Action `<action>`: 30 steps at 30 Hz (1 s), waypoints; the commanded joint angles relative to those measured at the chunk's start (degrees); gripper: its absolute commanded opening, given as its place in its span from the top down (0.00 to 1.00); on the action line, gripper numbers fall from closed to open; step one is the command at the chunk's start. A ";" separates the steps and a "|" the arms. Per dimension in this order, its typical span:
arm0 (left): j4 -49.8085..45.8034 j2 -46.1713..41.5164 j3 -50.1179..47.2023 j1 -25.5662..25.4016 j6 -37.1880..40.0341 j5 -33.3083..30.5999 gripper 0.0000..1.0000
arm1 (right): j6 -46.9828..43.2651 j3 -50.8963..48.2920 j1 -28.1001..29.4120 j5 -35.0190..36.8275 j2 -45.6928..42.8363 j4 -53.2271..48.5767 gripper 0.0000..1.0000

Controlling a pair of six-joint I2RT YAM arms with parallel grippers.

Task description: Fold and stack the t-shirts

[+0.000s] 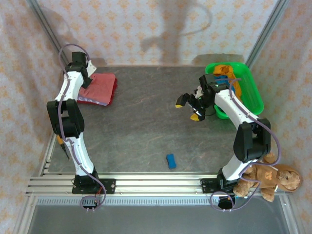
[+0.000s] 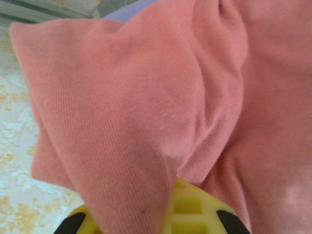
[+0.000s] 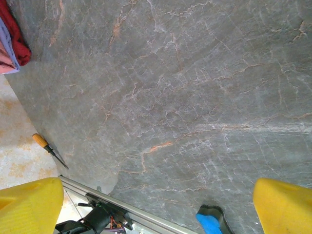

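A folded stack of t-shirts lies at the table's far left: a salmon-pink t-shirt (image 1: pixel 101 84) on top, over a lilac edge (image 1: pixel 87 101) and a dark red one (image 1: pixel 112 95). My left gripper (image 1: pixel 86 74) is at the stack's back left corner. In the left wrist view the gripper (image 2: pixel 168 212) is shut on a fold of the salmon-pink cloth (image 2: pixel 146 97), which rises from between the yellow fingers (image 2: pixel 200 207). My right gripper (image 1: pixel 189 108) hangs open over bare table, nothing between its fingers (image 3: pixel 29 204). Orange (image 1: pixel 224 69) and blue (image 1: pixel 221 78) t-shirts lie crumpled in the green basket (image 1: pixel 257 100).
A small blue block (image 1: pixel 170 160) lies near the front middle, also at the lower edge of the right wrist view (image 3: pixel 209 225). A brown teddy bear (image 1: pixel 268 178) sits by the right arm's base. A screwdriver (image 3: pixel 46 146) lies at the table's left edge.
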 commanded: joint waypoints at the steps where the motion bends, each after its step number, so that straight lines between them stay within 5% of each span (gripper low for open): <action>1: 8.28 -2.77 -2.71 0.29 4.64 -4.33 1.00 | 0.31 2.00 0.32 1.23 0.63 -1.91 0.01; 13: 12.83 0.46 -5.89 0.26 5.73 -7.07 1.00 | -0.21 2.24 0.40 1.74 0.42 -2.96 0.01; 18: 14.39 0.77 -8.86 0.45 4.97 -7.81 0.92 | -0.26 2.97 0.39 1.75 0.57 -3.25 0.01; 30: 19.21 1.89 -9.29 1.93 3.59 -14.24 0.23 | -1.00 3.65 0.40 1.52 0.56 -4.36 0.01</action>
